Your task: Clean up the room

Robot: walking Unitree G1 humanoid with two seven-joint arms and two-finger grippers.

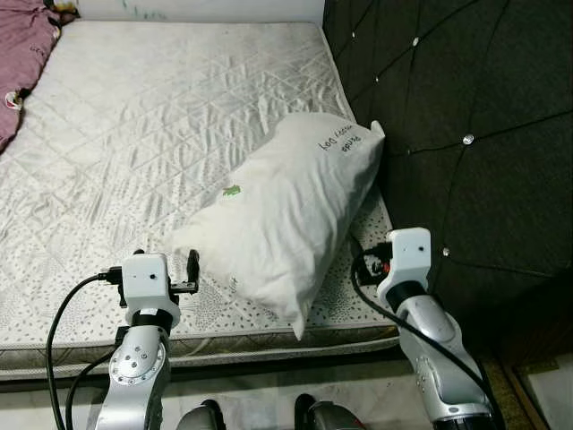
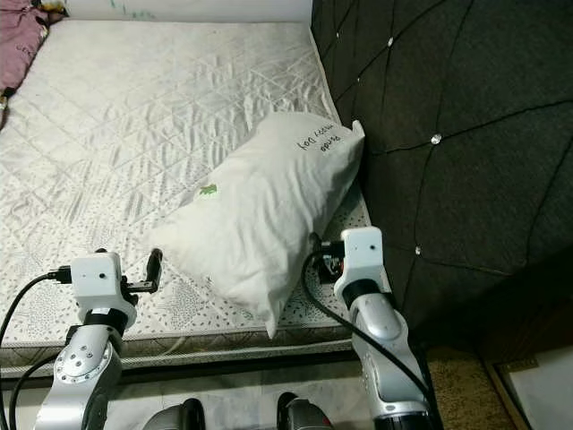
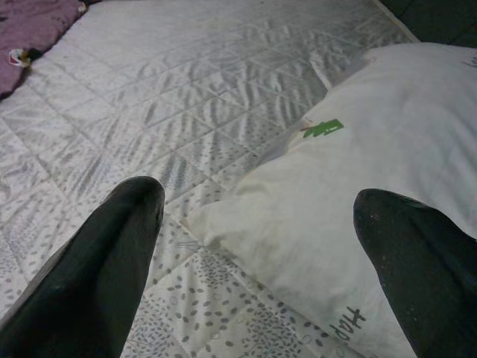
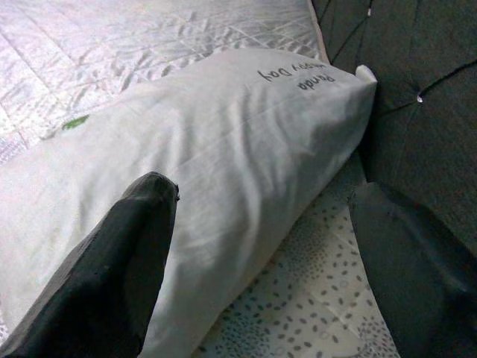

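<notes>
Between both spread fingers [image 3: 112,253], pillow [image 1: 286,210]

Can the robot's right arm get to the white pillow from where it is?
Probably yes. The right pincer is open, right beside the white pillow near the dark headboard. Nothing lies between them on the mattress; one finger already looks to be at the pillow's side.

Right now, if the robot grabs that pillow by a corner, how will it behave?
The pillow looks plump and creased, so it will probably sag and fold rather than stay stiff. It seems light for its bulk. Its smooth cover may slip between the open left gripper fingers; on the mattress a push should slide it, not roll it.
</notes>
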